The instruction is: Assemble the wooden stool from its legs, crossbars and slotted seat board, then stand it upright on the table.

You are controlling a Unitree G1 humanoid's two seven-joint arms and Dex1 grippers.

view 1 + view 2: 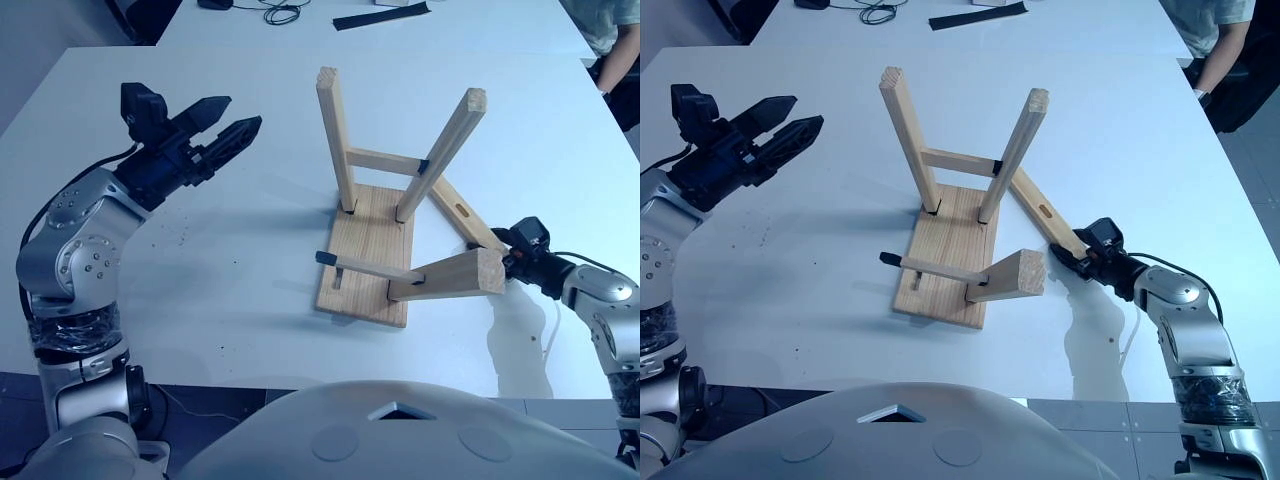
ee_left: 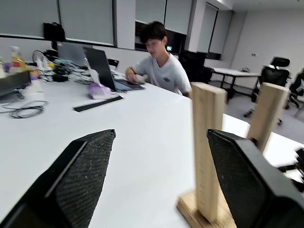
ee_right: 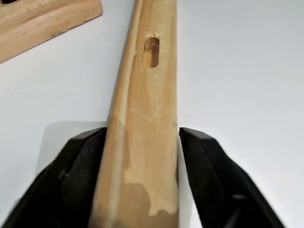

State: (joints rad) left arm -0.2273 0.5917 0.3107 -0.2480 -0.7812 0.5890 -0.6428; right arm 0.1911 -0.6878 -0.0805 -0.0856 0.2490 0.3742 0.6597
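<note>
The seat board [image 1: 368,240] lies flat on the white table. Two legs [image 1: 337,135] [image 1: 442,150] stand upright in its far slots, joined by a crossbar [image 1: 385,160]. A third leg [image 1: 455,275] stands in a slot at the board's near end, and a black-tipped crossbar [image 1: 370,267] sticks out of it to the left. A loose slotted leg [image 1: 1045,215] lies on the table right of the board. My right gripper [image 1: 1075,262] is shut on its near end, a finger [image 3: 80,161] on each side of the leg [image 3: 152,85]. My left gripper [image 1: 228,125] hangs open above the table, left of the stool.
A black strip [image 1: 380,17] and cables [image 1: 280,12] lie on the far table. A person sits at the far right corner [image 1: 600,30]. Bare table spreads left of the board and in front of it.
</note>
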